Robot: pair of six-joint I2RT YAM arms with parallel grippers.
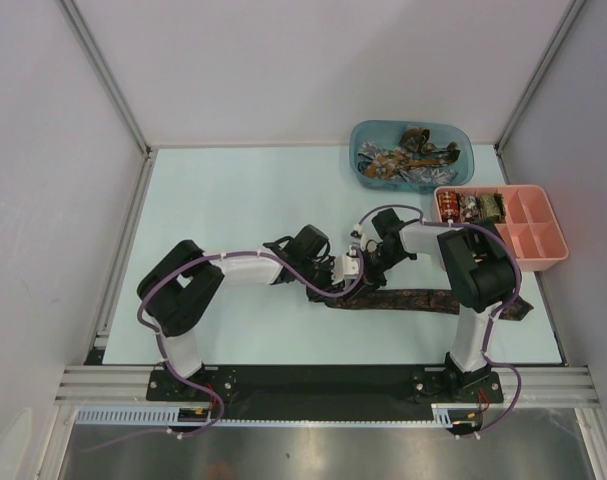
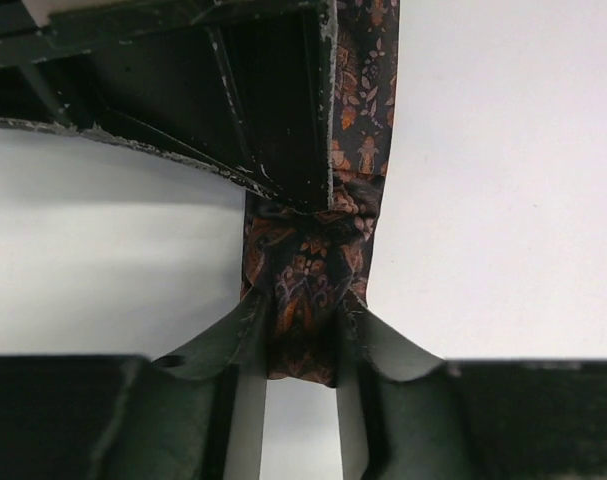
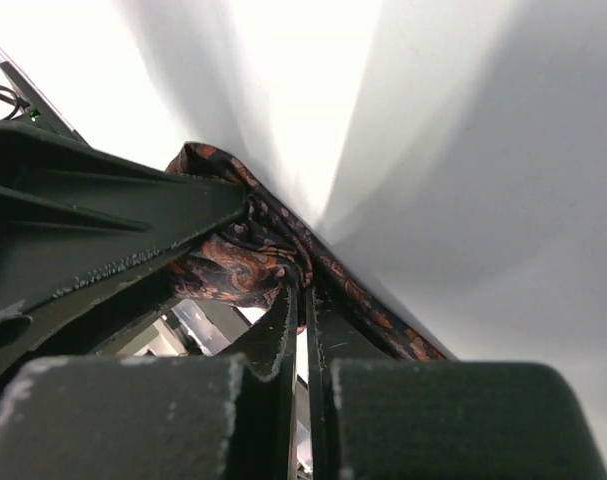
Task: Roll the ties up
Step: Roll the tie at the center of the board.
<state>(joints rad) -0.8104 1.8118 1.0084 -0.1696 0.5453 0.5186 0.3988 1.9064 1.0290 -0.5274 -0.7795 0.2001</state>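
Dark brown fabric necktie with a small orange pattern is lying flat along the near part of the pale desk. It is running from the middle out to the right, passing behind the right arm's upright link.

The left arm is rising from its base, bending back at the elbow and reaching right across the desk, with its wrist angled down at the necktie's left end. The right arm is standing up from its base and folding leftward, so that its wrist is coming down at the same spot. The left end effector and the right end effector are sitting just beside each other there.

In the left wrist view the left end effector is pinching the bunched end of the necktie between its two fingers, with fabric filling the narrow gap. In the right wrist view the right end effector is closed to a thin slit, its tips gripping a fold of the necktie right against the other arm's fingers.

Farther back on the right, a blue plastic tub is holding loose ties. A pink compartment tray is sitting just in front of it.
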